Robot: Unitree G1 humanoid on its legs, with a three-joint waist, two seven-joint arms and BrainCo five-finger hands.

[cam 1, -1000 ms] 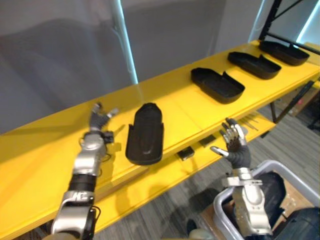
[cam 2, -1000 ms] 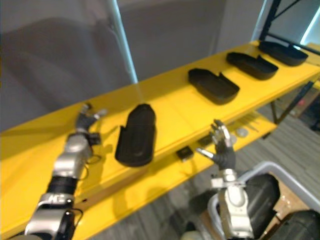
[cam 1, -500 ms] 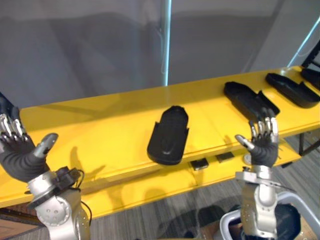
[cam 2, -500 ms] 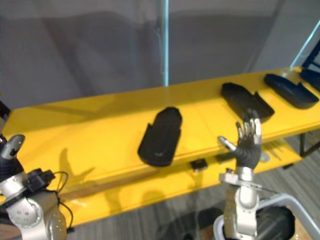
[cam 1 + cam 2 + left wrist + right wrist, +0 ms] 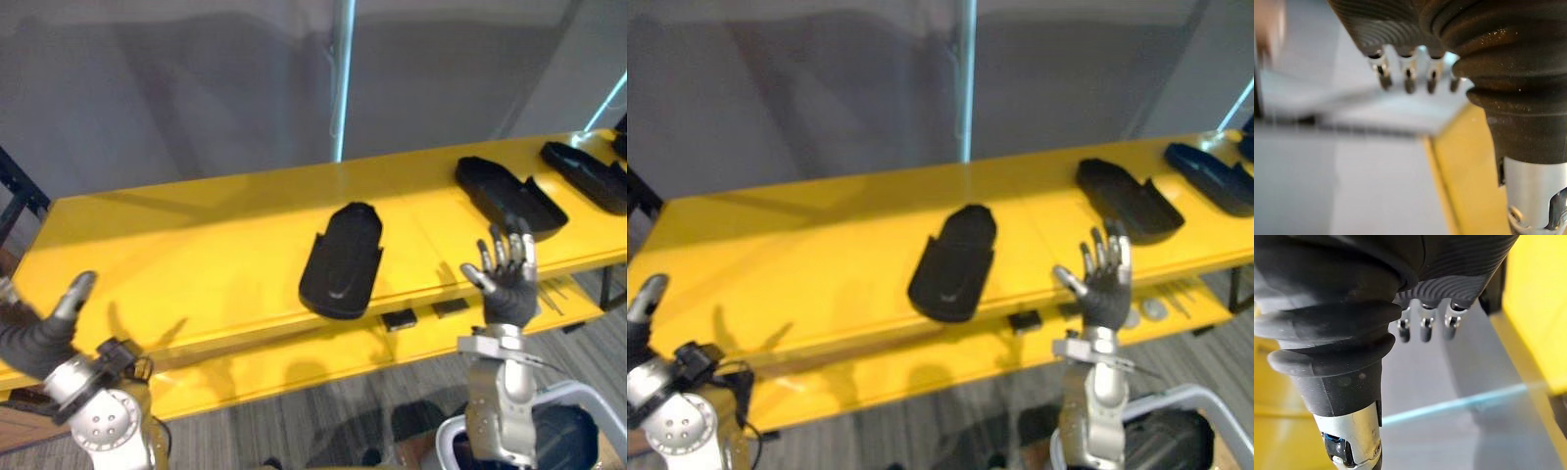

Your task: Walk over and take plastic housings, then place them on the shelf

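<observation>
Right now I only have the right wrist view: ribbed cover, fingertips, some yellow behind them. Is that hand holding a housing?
Observer: No. The right hand is raised, empty, with its fingers straight, before the front edge of the yellow shelf.
Operator: Where is the nearest housing, then?
Observer: The nearest housing lies flat on the yellow shelf, to that hand's left, between it and the left hand, and neither hand touches it.
</observation>
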